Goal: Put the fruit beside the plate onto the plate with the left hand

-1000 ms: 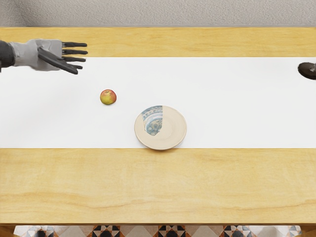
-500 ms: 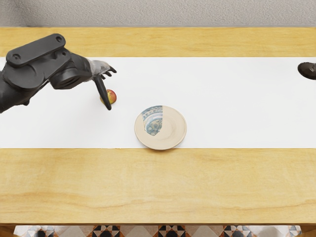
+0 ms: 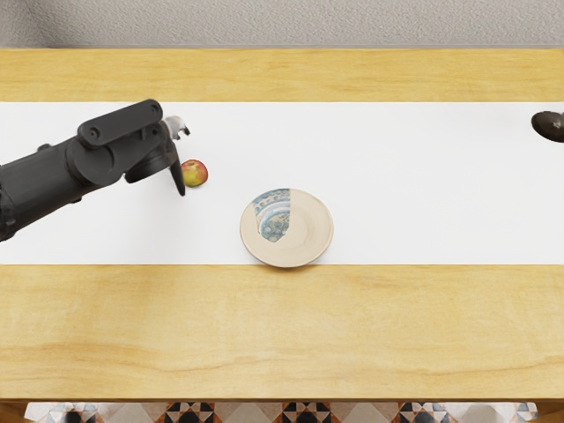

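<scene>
A small red and yellow apple [image 3: 196, 173] lies on the white table runner, to the left of and a little behind the plate. The cream plate [image 3: 315, 236] with a blue pattern on its left part sits at the runner's front edge, with nothing on it. My left hand [image 3: 179, 157] hangs right beside the apple's left side, wrist turned down, fingers spread and holding nothing. One dark finger [image 3: 177, 179] reaches down next to the fruit. Whether it touches the apple I cannot tell. My right hand [image 3: 550, 123] shows only as a dark tip at the right edge.
The white runner [image 3: 423, 185] crosses the wooden table [image 3: 282, 326] from left to right. My left forearm [image 3: 53, 181] slants over the runner's left end. A grey wall runs behind the table.
My left arm has swung from the back left corner down and to the right, and the hand now sits beside the apple. Apple, plate and right hand have not moved.
</scene>
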Controlling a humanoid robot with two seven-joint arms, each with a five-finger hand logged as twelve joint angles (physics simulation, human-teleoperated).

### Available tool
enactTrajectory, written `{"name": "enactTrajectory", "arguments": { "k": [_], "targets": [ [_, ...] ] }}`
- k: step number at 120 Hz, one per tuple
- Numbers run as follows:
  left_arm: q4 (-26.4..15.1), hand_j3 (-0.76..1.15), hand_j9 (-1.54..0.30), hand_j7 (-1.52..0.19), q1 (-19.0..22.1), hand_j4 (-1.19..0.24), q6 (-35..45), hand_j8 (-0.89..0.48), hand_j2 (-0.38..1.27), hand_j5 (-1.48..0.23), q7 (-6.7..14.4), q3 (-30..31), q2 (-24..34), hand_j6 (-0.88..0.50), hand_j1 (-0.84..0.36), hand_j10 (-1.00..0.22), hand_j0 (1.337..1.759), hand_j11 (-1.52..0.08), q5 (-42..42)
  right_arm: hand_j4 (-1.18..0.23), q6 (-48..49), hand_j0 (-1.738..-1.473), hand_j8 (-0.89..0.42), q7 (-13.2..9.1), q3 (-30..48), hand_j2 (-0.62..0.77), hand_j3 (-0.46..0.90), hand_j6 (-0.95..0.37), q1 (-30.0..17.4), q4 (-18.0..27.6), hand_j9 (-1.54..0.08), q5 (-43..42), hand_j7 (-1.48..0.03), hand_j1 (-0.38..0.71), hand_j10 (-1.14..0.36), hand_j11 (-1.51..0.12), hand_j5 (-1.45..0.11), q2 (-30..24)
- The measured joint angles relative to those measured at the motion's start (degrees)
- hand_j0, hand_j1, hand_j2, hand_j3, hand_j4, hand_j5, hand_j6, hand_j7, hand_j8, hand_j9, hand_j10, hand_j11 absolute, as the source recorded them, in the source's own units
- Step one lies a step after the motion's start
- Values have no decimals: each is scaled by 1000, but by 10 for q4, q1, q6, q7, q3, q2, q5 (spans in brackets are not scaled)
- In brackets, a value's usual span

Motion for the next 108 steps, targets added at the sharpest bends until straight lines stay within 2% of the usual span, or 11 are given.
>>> {"name": "enactTrajectory", "arguments": {
  "k": [23,89,108],
  "targets": [
    [-2,0,-315,-315,-1,-245,6,-245,50,-315,0,3,-21,-246,59,-244,1658,-315,0,0,0,-1658,0,0,0,0,0,0,0,0,0,0,0,-349,0,0,0,0],
    [-5,0,-632,-632,-2,-487,-12,-488,99,-632,0,15,-22,-488,-233,-487,1658,-632,0,0,0,-1658,0,0,0,0,0,0,0,1,0,0,0,-349,0,0,0,0],
    [-6,0,-745,-740,-2,-574,-17,-453,153,-726,0,16,-22,-469,-271,-563,1655,-745,1,0,0,-1658,0,0,0,0,0,0,0,0,0,0,0,-349,0,0,0,0]
  ]
}}
